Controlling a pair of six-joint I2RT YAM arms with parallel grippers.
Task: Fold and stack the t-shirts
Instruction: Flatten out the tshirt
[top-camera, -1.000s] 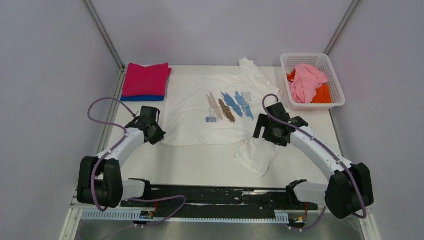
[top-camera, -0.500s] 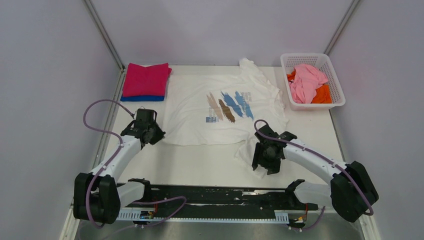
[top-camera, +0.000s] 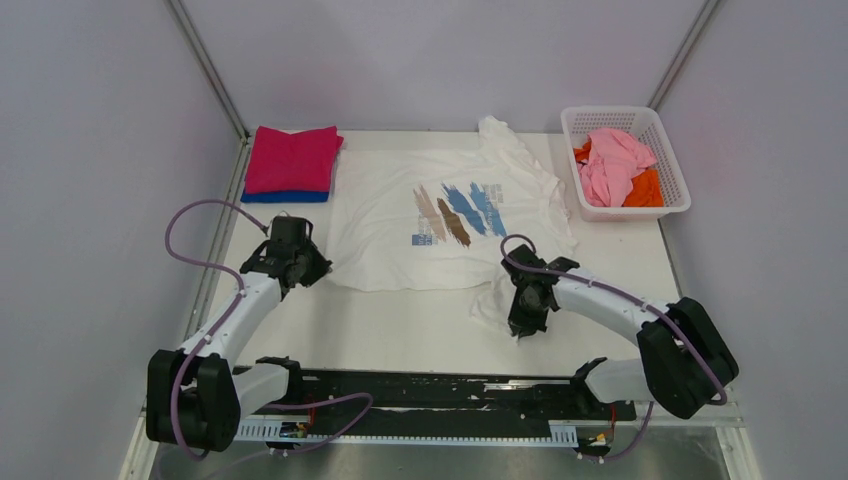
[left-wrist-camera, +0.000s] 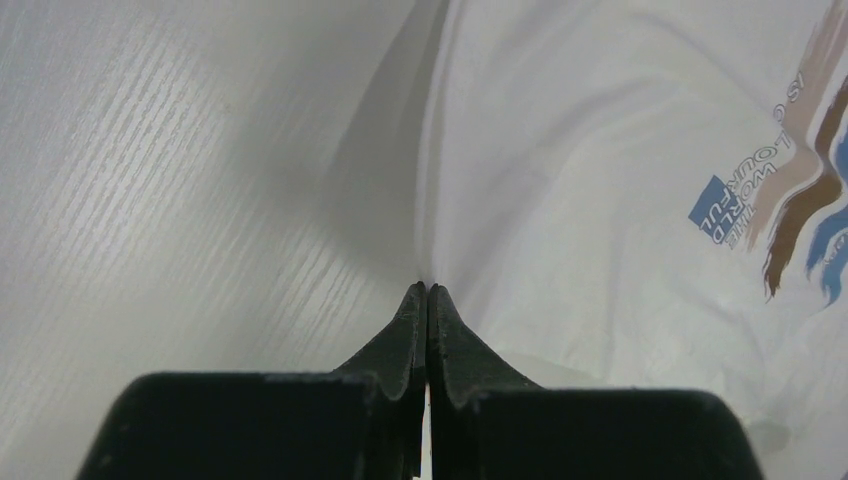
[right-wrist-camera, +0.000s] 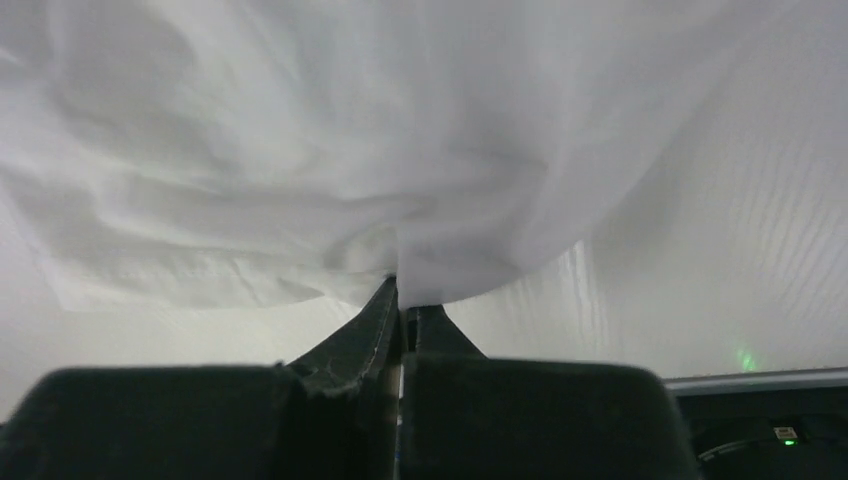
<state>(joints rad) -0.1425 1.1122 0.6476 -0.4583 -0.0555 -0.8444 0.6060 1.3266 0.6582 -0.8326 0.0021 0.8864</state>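
Left jaws fully closed, tips pinching the left edge of the white t-shirt. The cloth rises in a narrow ridge straight ahead of the tips, with bare surface just to their left.

Right jaws also closed, clamped on a bunched flap of the same shirt at its near right corner. The fabric gathers into the tips and drapes up and away from them, wrinkled. Can't tell if the flap is a sleeve or the hem.

Rest of the shirt lies mostly flat on the surface between and beyond the two sets of jaws. Its print, blue and brown brush strokes, faces up, beyond the right jaws and a bit to their left. The far end of the shirt is crumpled.

Beyond the left jaws, well apart: the magenta t-shirt, folded, stacked on the blue t-shirt. Only the blue one's near edge shows.

Beyond the right jaws and off to their right, well apart: the white lattice basket. It holds the pale pink t-shirt, crumpled on top of the orange t-shirt.
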